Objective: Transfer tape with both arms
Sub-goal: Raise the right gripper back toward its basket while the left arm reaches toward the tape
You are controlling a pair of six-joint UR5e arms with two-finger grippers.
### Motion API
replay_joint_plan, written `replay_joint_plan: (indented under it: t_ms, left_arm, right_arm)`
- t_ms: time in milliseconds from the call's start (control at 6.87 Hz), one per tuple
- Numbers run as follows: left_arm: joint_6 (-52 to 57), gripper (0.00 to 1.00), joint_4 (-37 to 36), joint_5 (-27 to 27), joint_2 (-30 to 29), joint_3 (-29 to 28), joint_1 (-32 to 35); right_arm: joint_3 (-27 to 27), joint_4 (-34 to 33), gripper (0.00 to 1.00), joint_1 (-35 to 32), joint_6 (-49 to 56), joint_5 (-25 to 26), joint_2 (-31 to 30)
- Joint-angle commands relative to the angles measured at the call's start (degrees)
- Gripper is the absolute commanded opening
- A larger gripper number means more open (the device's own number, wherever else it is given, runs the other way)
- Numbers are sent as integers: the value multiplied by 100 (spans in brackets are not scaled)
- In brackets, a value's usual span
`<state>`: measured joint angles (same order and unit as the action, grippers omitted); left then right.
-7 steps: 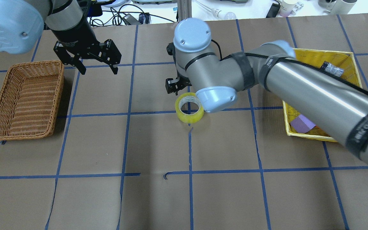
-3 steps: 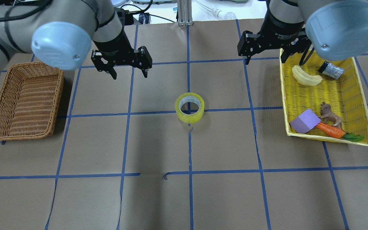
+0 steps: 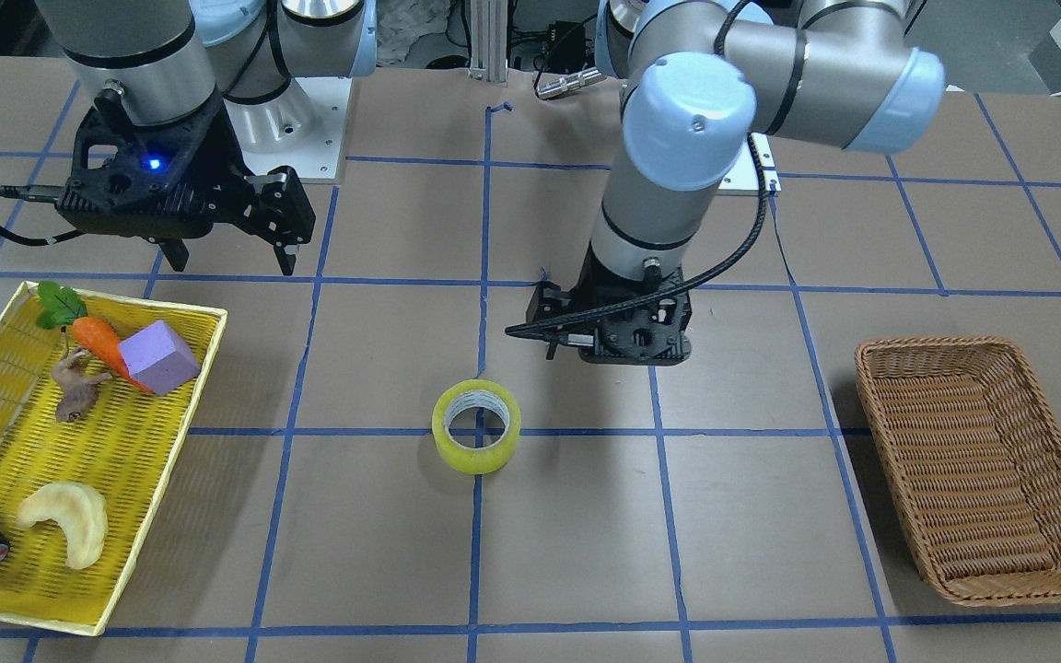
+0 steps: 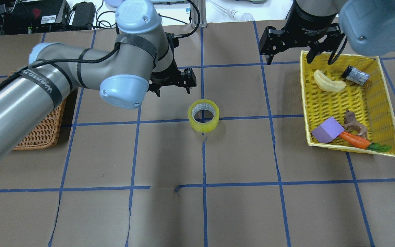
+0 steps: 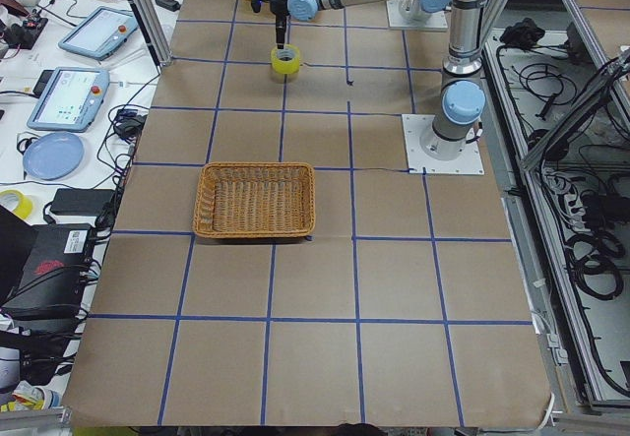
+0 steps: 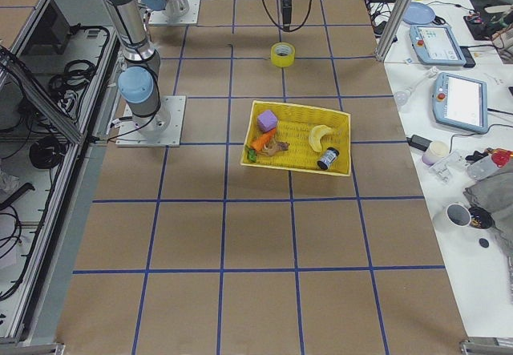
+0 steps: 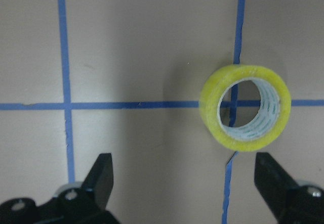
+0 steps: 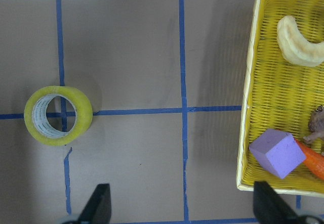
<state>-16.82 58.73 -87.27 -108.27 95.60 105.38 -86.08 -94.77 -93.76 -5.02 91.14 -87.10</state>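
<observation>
Now I see the yellow basket (image 4: 304,103) holding a banana (image 4: 328,82), purple block (image 4: 327,129), carrot (image 4: 354,139), animal figurine (image 4: 352,122) and dark can (image 4: 355,75). The tape (image 4: 202,126) lies on the surface (image 4: 238,154), near the left pincer (image 4: 172,92); it and the right pincer (image 4: 288,62) gape wide, gripping nothing.

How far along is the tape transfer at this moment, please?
Done: the tape lies free at mid-table. In hand: the left gripper hovers open beside it; the right gripper hangs open by the yellow basket. Left: the grasp and, probably, delivery to the wicker basket.
</observation>
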Motion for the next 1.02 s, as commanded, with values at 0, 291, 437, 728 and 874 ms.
replay_joint_plan:
  t_ms: [0, 291, 437, 728, 874]
  left_arm:
    - [-380, 99, -816, 209, -482, 99, 201]
    - [-313, 99, -1003, 211, -869, 99, 220]
    - [-139, 99, -1021, 167, -1001, 134, 220]
    - [91, 100, -1249, 140, -1143, 344, 220]
    - [91, 100, -1267, 140, -1239, 424, 220]
  right_arm:
    - [47, 12, 100, -1, 9, -52, 0]
    - [56, 38, 100, 7, 9, -44, 0]
    - [83, 64, 100, 7, 1, -53, 0]
    - [126, 73, 100, -1, 1, -79, -9]
    - [188, 143, 100, -19, -8, -88, 9]
